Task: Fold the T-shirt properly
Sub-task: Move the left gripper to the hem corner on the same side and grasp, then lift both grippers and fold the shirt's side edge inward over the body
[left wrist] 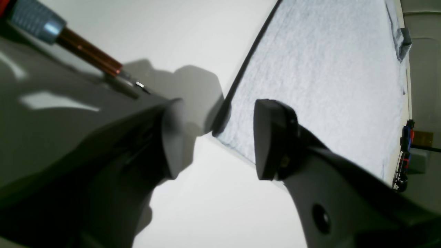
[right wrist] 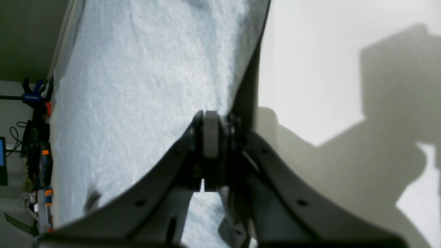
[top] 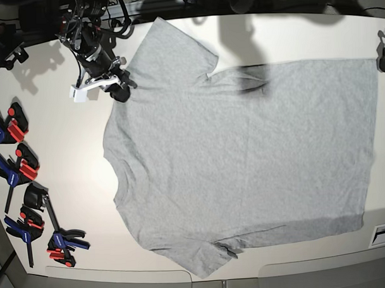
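White tabletop [top: 290, 36] carries the T-shirt [top: 243, 155] spread flat, its long axis running toward the right edge. Right gripper [right wrist: 210, 131] pinches a sleeve edge near the top-left corner; left gripper [left wrist: 213, 137] hangs partly open at the hem corner [left wrist: 224, 132], top right.

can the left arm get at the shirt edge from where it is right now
Probably yes. The left gripper stands open, one finger over the T-shirt and the other over bare table, straddling the hem. Nothing shows between the jaws and the cloth.
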You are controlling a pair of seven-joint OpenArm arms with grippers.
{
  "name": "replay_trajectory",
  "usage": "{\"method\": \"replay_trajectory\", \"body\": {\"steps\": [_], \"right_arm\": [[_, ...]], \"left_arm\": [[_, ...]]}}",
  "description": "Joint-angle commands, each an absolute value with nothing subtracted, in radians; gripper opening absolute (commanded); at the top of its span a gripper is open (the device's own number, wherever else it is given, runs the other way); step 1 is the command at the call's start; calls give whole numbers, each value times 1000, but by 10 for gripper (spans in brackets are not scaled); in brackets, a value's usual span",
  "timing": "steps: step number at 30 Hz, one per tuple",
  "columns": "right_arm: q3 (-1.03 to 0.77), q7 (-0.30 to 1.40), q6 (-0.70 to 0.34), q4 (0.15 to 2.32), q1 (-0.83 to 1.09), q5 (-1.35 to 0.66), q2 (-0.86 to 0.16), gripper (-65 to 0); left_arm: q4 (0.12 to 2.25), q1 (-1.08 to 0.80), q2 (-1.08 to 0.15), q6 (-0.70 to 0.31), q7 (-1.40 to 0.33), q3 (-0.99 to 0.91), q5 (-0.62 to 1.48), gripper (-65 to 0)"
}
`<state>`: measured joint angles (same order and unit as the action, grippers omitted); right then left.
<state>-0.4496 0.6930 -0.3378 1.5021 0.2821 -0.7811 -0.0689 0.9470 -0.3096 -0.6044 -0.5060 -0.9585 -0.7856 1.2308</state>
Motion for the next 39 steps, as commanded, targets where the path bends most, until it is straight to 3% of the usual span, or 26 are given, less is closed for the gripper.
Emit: {"method": "replay_trajectory", "body": {"steps": [1, 20, 22, 25, 26, 30, 33, 39], "right_arm": [[-451, 689, -352, 1514, 277, -788, -74, -650], [-451, 689, -352, 1514, 277, -787, -74, -650], [-451, 689, -352, 1514, 278, -787, -74, -650], [-451, 689, -352, 1514, 277, -788, -74, -650], [-451, 689, -352, 1514, 278, -787, -74, -650], [-452, 701, -352, 1515, 283, -770, -75, -650], [-458, 710, -352, 1530, 304, -762, -74, -650], [-492, 717, -353, 1646, 403, -761, -75, -650]], "left_arm": [[955, -310, -627, -508, -976, -783, 1224, -353], [955, -246, -627, -508, -999, -567, 1222, -358], [955, -246, -627, -509, -990, -567, 1221, -402], [955, -246, -627, -509, -977, -567, 1220, -634], [955, -246, -627, -509, -976, -567, 1220, -650], [955, -247, -627, -511, -976, -569, 1214, -650], [956, -251, -631, -593, -980, -570, 1179, -650], [998, -325, -634, -600, -980, -582, 1210, -650]]}}
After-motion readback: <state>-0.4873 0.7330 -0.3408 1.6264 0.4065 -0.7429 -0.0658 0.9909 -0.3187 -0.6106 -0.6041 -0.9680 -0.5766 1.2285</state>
